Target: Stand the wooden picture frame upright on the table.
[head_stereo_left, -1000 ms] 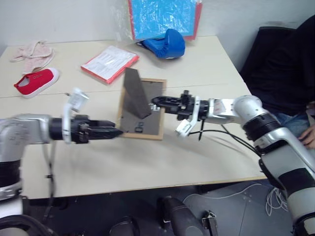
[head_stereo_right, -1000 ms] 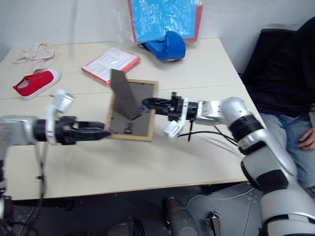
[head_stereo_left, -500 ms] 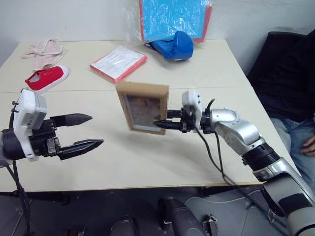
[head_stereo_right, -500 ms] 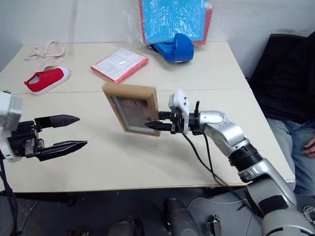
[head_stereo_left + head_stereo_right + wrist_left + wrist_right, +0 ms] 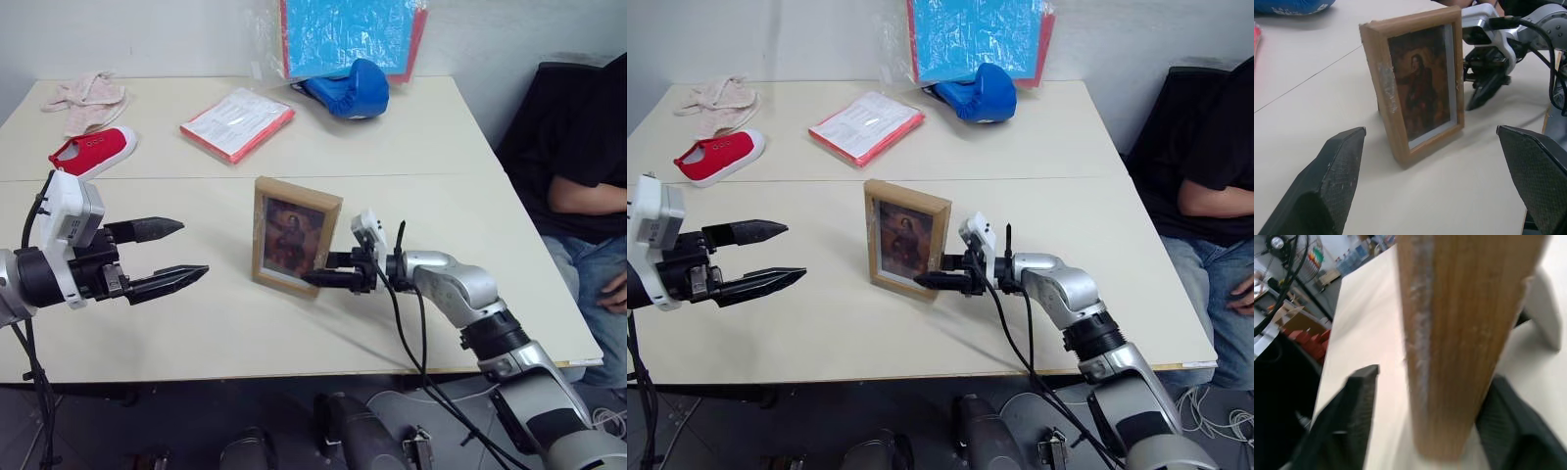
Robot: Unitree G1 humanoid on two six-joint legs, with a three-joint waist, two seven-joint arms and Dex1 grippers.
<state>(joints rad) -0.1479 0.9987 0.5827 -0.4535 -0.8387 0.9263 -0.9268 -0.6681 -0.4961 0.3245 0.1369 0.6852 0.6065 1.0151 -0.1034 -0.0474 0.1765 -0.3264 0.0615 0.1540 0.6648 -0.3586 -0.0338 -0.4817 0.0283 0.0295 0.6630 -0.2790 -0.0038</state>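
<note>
The wooden picture frame (image 5: 295,235) stands upright near the middle of the bench (image 5: 411,147), its portrait face toward the robot and its lower edge on the pale top just this side of the seam, so the step in hand looks like the letting-go at the end of the placing. The right hand (image 5: 328,280) sits at the frame's lower right corner; in the right wrist view its two fingers (image 5: 1349,416) straddle the frame's wooden edge with a gap showing on the left side only, so they read as parted around it and not pinching, though whether a pad brushes the wood is hard to tell. The next move calls for drawing that hand straight back along its own line, away from the frame's edge, without nudging the corner, since a light frame resting on a rear stand would likely tip or turn at a small sideways knock. The left hand (image 5: 162,258) hangs well apart on the frame's other side, fingers spread wide and holding nothing, pointed toward the frame's face as the left wrist view shows; it has no need to come closer.
</note>
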